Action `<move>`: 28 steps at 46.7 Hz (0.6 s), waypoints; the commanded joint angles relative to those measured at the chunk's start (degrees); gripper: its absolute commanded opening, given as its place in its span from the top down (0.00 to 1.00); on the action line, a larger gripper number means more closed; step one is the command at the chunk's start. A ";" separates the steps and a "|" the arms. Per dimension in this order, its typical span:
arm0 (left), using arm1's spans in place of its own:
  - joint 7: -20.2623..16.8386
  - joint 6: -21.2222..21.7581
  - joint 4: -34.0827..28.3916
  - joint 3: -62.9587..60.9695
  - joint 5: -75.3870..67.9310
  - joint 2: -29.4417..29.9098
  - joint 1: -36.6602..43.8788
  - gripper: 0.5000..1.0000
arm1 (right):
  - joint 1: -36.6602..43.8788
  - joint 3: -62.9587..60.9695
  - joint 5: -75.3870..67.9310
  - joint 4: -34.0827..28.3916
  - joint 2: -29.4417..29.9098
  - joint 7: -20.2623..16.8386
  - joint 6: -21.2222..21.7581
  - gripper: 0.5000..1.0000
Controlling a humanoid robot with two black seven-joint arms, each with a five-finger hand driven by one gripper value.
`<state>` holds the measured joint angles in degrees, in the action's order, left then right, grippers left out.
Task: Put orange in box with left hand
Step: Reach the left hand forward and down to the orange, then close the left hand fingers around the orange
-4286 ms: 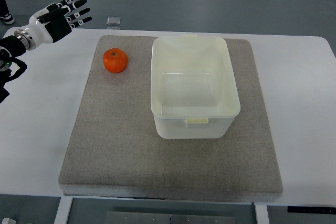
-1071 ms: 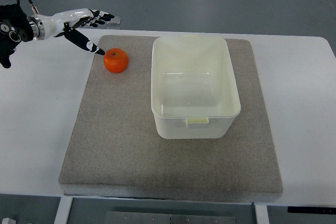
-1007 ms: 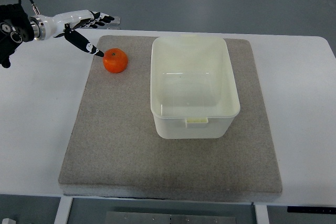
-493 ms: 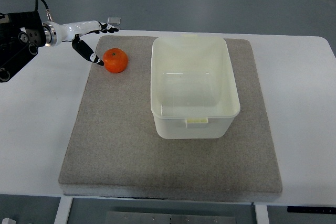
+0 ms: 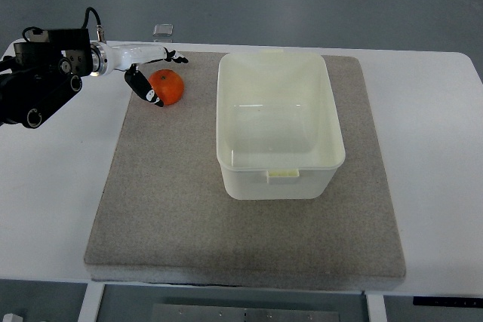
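From the top view, the left hand (image 5: 148, 73) brackets the orange (image 5: 167, 87) on the grey mat (image 5: 173, 201) left of the box (image 5: 278, 122), seemingly not yet clenched, so next comes closing and lifting
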<state>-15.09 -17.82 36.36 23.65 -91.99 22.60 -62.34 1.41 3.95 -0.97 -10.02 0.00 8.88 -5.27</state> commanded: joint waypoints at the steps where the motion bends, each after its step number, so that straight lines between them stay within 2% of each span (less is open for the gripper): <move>1: 0.06 1.90 -0.58 -0.36 -0.38 -0.45 0.11 0.14 | 0.00 0.00 0.00 0.00 0.00 0.00 0.00 0.14; 7: 0.06 4.54 -1.90 -1.41 -0.64 -1.06 0.11 0.14 | 0.00 0.00 0.00 0.00 0.00 0.00 0.00 0.14; 19: 0.15 4.63 -1.90 -1.77 -0.82 -1.42 0.37 0.14 | 0.00 0.00 0.00 0.00 0.00 0.00 0.00 0.14; 26: 0.15 4.63 -1.99 -2.91 -0.91 -1.42 0.37 0.24 | 0.00 0.00 0.00 0.00 0.00 0.00 0.00 0.14; 28: 0.15 4.63 -1.99 -2.91 -0.91 -1.51 0.55 0.30 | 0.00 0.00 0.00 0.00 0.00 0.00 0.00 0.14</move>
<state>-14.94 -13.17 34.43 20.80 -92.90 21.11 -61.96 1.38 3.95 -0.97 -10.02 0.00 8.88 -5.27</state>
